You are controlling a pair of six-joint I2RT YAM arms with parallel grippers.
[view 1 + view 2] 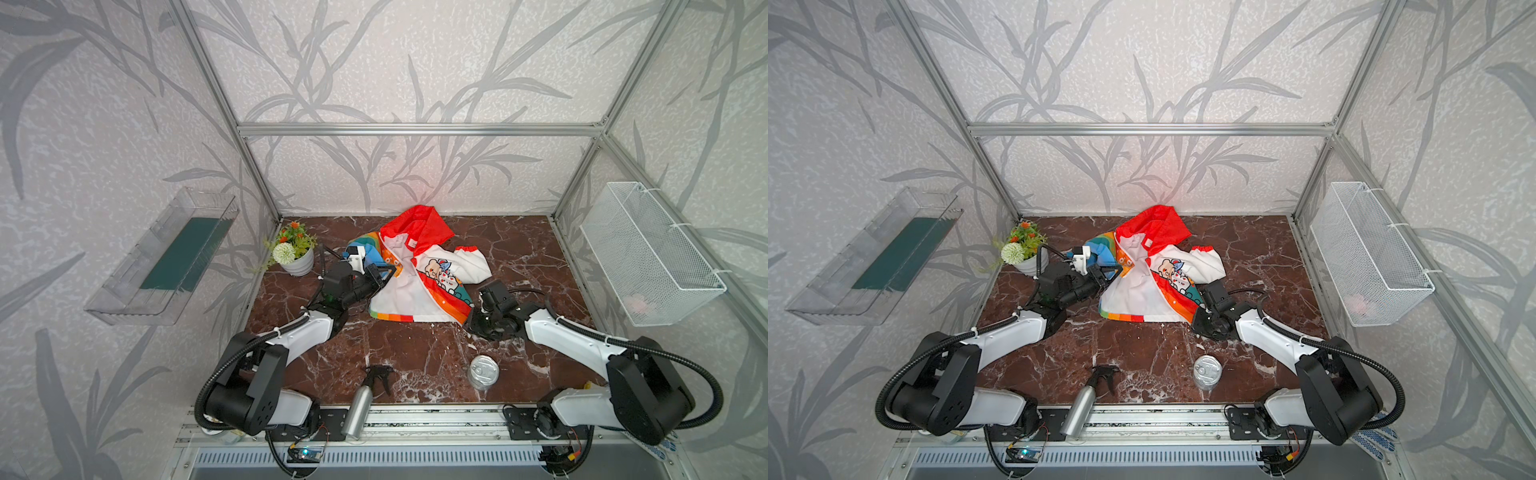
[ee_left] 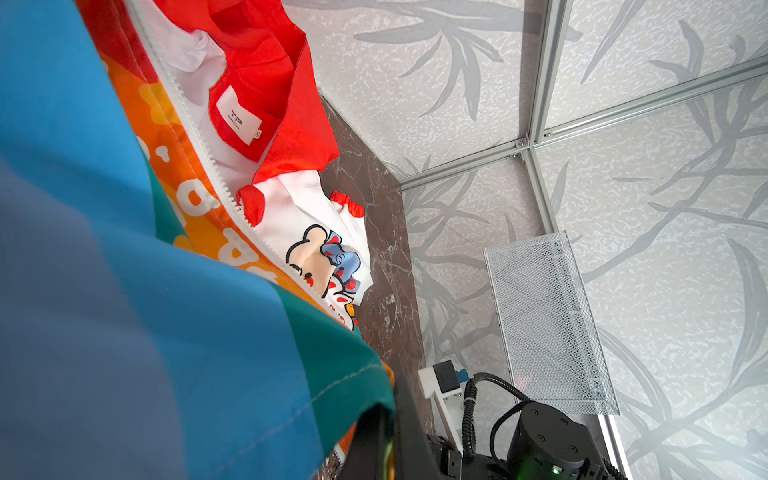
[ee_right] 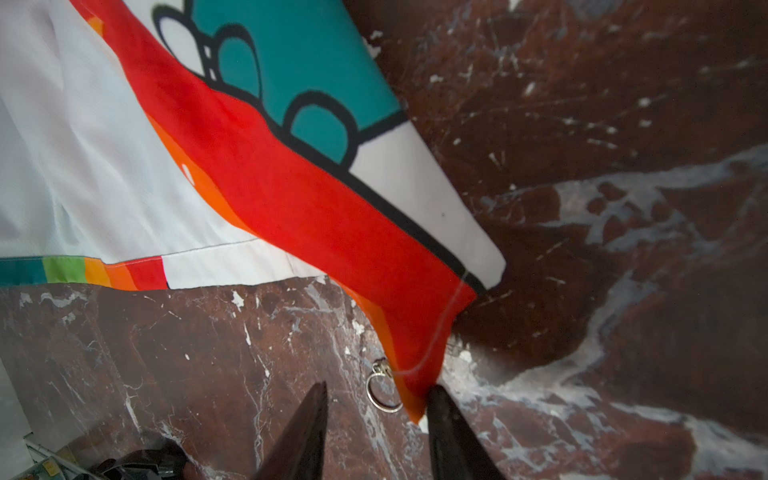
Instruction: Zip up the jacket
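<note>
Lying open toward the back of a red-brown, white-veined marble desk [image 1: 415, 357], the jacket [image 1: 409, 297] shows its white lining face up. Its red hood [image 1: 419, 226] points at the rear wall, and one white sleeve [image 1: 471, 266] is folded beside the cartoon panel.

The left gripper [image 1: 384, 272] is clenched on the jacket's rainbow-striped front panel, holding that edge raised off the desk. In the left wrist view the blue and teal fabric drapes over the gripper, and the white zipper teeth [image 2: 216, 174] run unjoined past a neck label [image 2: 239, 116].

The right gripper [image 3: 378, 409] sits low over the marble with its fingers apart, released. Between them lie the tip of the jacket's bottom corner and a metal ring pull [image 3: 382, 392], and the corner tip touches one finger.

A potted plant [image 1: 293, 253] stands in the desk's rear left corner. A metal spray bottle [image 1: 361, 405] lies across the front edge, and a silver can [image 1: 483, 371] stands upright near the front right.

Pale wallpaper printed with grey leaves covers the walls behind an aluminium frame [image 1: 415, 129]. A clear plastic tray [image 1: 166, 257] hangs on the left wall and a white wire basket [image 1: 648, 253] on the right.
</note>
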